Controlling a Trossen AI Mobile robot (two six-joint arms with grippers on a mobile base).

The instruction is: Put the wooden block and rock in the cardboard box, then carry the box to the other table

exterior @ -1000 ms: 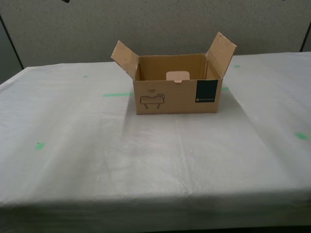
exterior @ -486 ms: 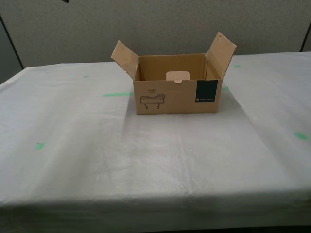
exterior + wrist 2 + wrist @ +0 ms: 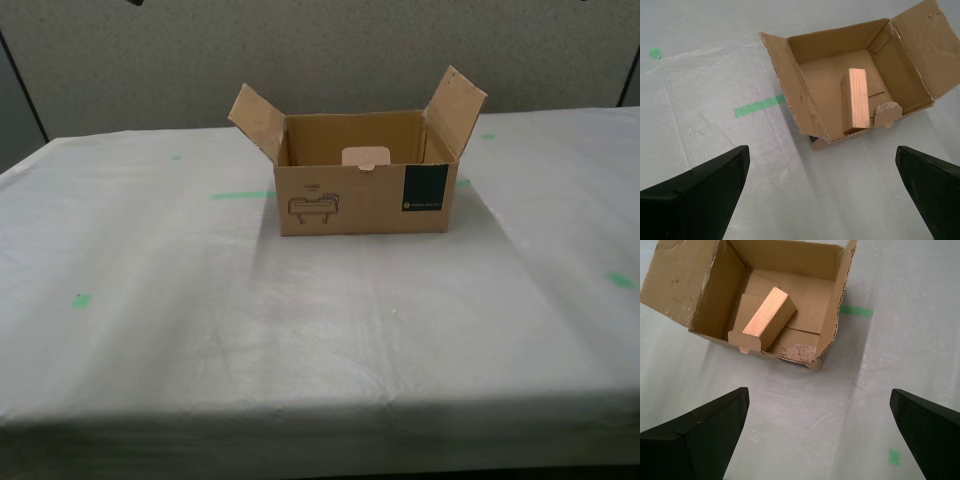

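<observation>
Inventory: 1 cardboard box (image 3: 363, 186), flaps up, set on white-clothed bench (image 3: 200, 300) w/ green tape marks, 1 wooden block (image 3: 858, 99) & 1 rock (image 3: 799, 352) held inside; 2 grippers, my first gripper (image 3: 819, 432) & my second gripper (image 3: 822, 192), both spread wide, nothing gripped.

No text could be read anywhere. A dark green label (image 3: 426, 188) was carried on the front wall of the box (image 3: 340, 205), with a small round mark and a pale line of print at its lower edge, too small to be made out. A line drawing (image 3: 314, 206) was printed on the same wall, with a short word above it that stayed illegible. Green tape marks (image 3: 241, 195) were seen on the cloth (image 3: 300, 320), without writing. In both wrist views, beyond the fingertips, no print was shown inside the box.
</observation>
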